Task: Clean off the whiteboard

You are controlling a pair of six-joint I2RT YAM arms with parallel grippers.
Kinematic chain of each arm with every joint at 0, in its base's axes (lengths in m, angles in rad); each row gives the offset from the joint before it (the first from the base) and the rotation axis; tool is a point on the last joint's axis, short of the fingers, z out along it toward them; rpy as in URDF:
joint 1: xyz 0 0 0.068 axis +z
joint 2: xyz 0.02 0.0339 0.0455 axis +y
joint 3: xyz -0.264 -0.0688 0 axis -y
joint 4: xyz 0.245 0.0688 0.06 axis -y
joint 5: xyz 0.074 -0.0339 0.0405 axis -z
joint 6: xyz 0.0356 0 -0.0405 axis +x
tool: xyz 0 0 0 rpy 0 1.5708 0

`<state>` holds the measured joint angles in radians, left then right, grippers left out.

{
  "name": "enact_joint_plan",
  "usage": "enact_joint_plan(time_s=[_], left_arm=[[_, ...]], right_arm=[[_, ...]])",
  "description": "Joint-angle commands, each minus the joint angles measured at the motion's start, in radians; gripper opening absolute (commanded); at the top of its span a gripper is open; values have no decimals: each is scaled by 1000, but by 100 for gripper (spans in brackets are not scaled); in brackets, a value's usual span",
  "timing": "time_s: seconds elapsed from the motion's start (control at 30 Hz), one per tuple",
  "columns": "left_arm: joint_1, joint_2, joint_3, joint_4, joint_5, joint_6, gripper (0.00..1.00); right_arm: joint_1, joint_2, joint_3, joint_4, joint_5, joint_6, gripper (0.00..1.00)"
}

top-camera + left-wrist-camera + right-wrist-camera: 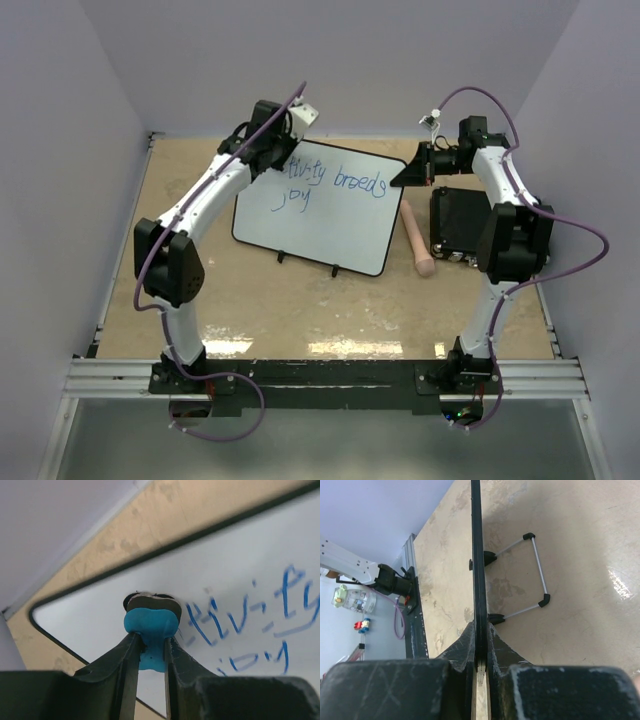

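The whiteboard (320, 222) lies tilted on the tan table, with blue handwriting (335, 180) along its far part. My left gripper (283, 160) is at the board's far left corner, shut on a blue eraser (150, 625) whose dark pad touches the white surface (240, 565) just left of the writing (235, 617). My right gripper (405, 175) is at the board's far right corner, shut on its thin black rim (476, 555). In the right wrist view the board is seen edge-on between the fingers.
A black rectangular box (460, 222) lies right of the board under the right arm. A pale pink cylinder (417, 240) lies between the box and the board. The board's wire stand (536, 567) sticks out behind it. Purple walls close in the table.
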<state>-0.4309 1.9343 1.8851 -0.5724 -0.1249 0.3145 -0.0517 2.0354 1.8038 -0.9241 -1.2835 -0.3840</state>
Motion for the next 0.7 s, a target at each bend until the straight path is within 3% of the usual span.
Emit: enact_joint_plan(time_s=[0.0,0.17,0.3,0.43,0.57,0.67], left_arm=[[-32,-126,-272,14,33,24,0],[-45,-121,-242,5,28,18,0],[-45,-12,64,-40,11,21,0],[-45,109,267,-92,-2,29,0],[-45,95,224,-83,5,29,0],[-54,6,39,-38,27,32,0]], right_arm=[[27,-53,2,59,42,-62,0],[29,-53,2,60,47,-61,0],[32,-57,-4,60,53,-61,0],[35,-63,-4,64,55,-56,0],[36,-67,-8,68,56,-50,0],[38,-67,-8,70,56,-47,0]])
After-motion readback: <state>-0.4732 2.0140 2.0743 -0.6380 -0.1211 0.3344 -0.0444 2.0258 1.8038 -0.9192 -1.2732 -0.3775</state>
